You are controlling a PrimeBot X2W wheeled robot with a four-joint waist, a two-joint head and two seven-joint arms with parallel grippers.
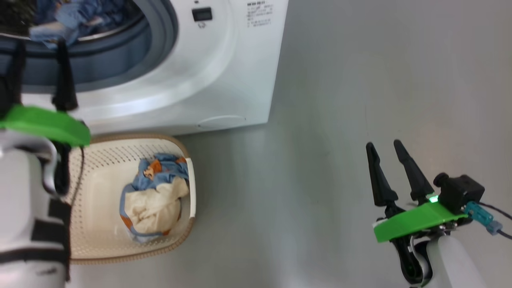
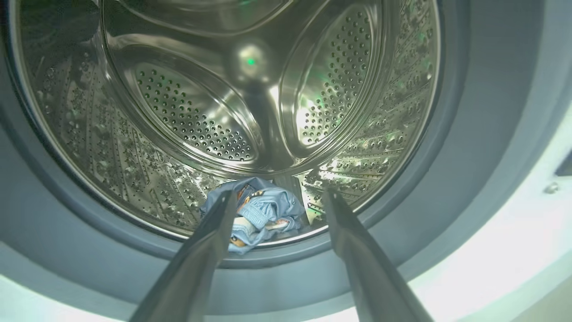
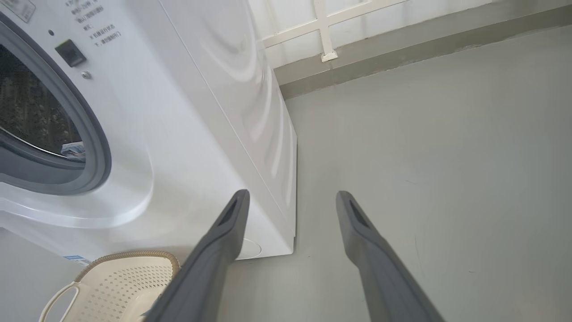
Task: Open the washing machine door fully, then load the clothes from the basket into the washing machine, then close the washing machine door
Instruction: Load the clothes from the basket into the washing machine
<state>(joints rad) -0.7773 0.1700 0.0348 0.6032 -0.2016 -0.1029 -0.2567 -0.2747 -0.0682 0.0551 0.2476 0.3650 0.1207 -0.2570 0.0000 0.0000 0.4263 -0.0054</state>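
Pale left forearm (image 1: 24, 192), banded with black straps, stands at the near left of the head view and ends in one green bracket (image 1: 44, 124). One left gripper (image 1: 40, 44) extends from it to the mouth of the washing machine (image 1: 224, 80). Its two dark fingers are spread wide and grip nothing, and in its wrist view the tips (image 2: 225, 201) lie over the lower lip of the grey-blue gasket (image 2: 469, 134).

One right gripper (image 1: 383, 144) hangs low over the bare grey floor (image 1: 360, 80), well apart from the machine and off to its right. Its two fingers are likewise parted and empty, angled towards the machine's front corner.

One basket (image 1: 182, 146), cream with a brown rim, stands on the floor just in front of the machine, beside the left forearm. It holds one bundle of clothes (image 1: 154, 200), light blue fabric with an orange-brown print around a cream garment, lying against the right-hand wall.

Beyond the basket, the white machine shows one round lower flap (image 1: 222, 120) and one small dark door-latch slot beside its round opening. Inside is one perforated steel drum (image 2: 192, 120). One blue garment (image 2: 263, 210) with the same print lies at the drum's front bottom, just behind the gasket lip, framed between the left fingers but not gripped.

Farthest off, the right wrist view shows a white wall (image 3: 402, 13) behind the machine.
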